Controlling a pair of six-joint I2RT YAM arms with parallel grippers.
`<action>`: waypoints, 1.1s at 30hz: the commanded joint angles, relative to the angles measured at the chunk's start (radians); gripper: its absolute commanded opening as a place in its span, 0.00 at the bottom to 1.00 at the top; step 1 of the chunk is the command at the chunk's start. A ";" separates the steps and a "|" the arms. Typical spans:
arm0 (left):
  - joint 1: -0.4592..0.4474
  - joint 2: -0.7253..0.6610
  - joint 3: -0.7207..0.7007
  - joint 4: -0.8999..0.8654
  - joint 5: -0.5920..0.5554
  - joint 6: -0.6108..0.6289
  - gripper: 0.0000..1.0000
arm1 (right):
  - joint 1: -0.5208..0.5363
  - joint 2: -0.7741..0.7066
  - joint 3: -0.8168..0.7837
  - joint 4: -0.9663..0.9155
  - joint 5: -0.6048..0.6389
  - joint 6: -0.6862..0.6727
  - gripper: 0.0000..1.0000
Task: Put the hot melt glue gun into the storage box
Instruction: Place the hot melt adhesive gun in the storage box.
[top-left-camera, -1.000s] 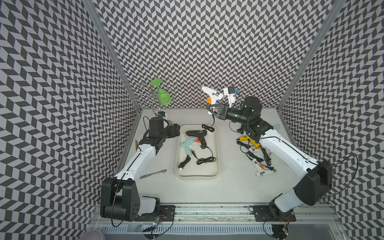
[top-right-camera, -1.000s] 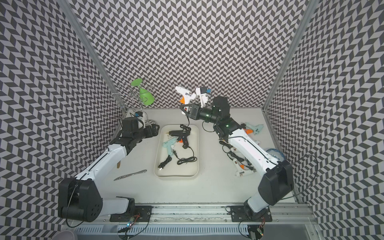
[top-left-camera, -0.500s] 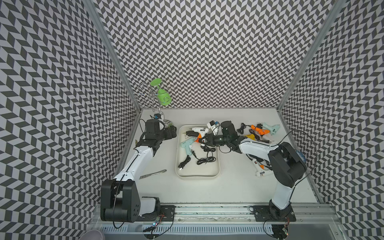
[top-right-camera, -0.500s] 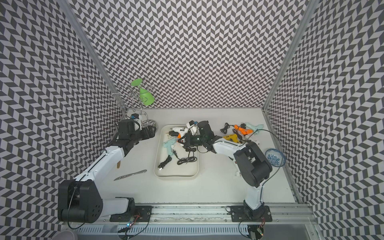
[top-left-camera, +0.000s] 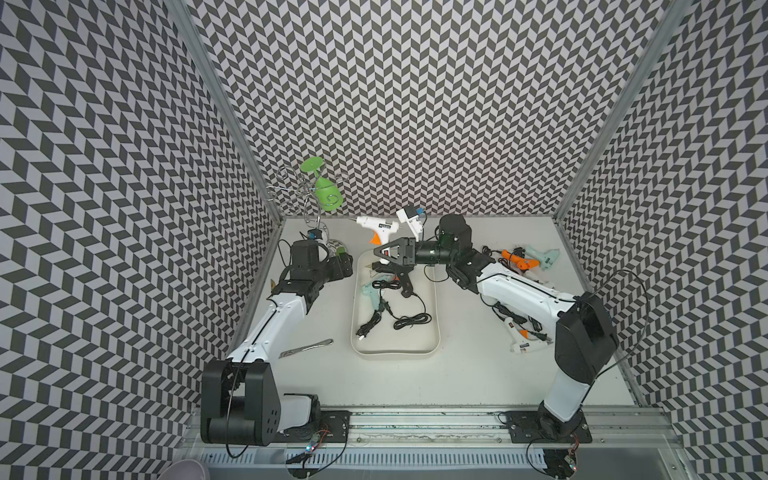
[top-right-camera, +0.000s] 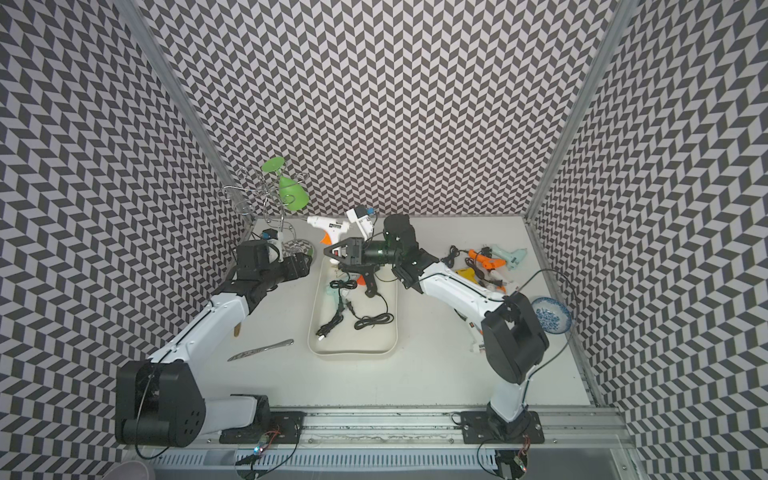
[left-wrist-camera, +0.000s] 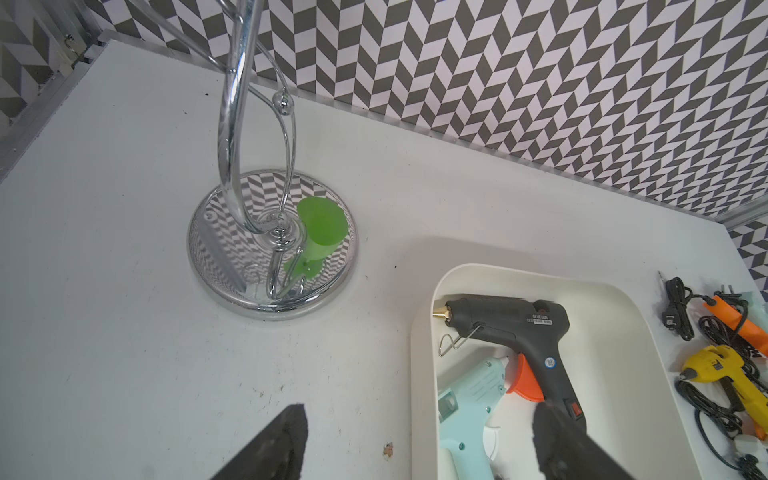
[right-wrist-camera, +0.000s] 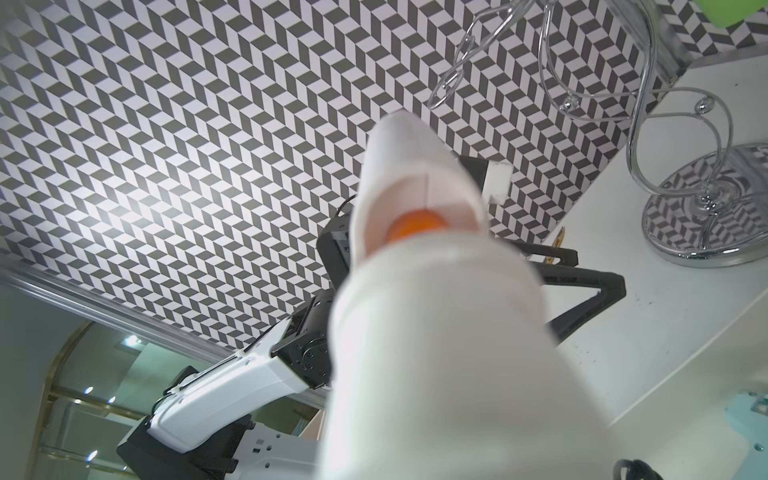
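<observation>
The white glue gun (top-left-camera: 376, 226) hangs upper middle, by the storage box's (top-left-camera: 395, 353) upper rim, clenched in the right fingers (top-left-camera: 392, 247), the grip itself hidden by its blurred handle. The left fingers (left-wrist-camera: 282, 444), cut off at frame bottom, stand spread over open bench (left-wrist-camera: 124, 332).

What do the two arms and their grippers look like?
Both the left arm and the right arm have white link covers, black joints and black bases, with a thin black cable along each. The left gripper and right gripper are black, with triangular open-frame fingers; the glue gun in the right one bears a small red switch.
</observation>
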 joint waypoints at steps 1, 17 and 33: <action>0.006 -0.016 -0.005 0.011 0.018 0.010 0.89 | -0.021 0.042 -0.069 0.010 0.034 -0.020 0.28; 0.006 -0.009 -0.032 0.018 0.049 0.004 0.89 | -0.085 0.208 -0.224 0.031 0.411 0.020 0.31; 0.005 0.002 -0.037 0.018 0.065 0.013 0.89 | -0.079 0.075 -0.172 -0.271 0.547 -0.165 0.71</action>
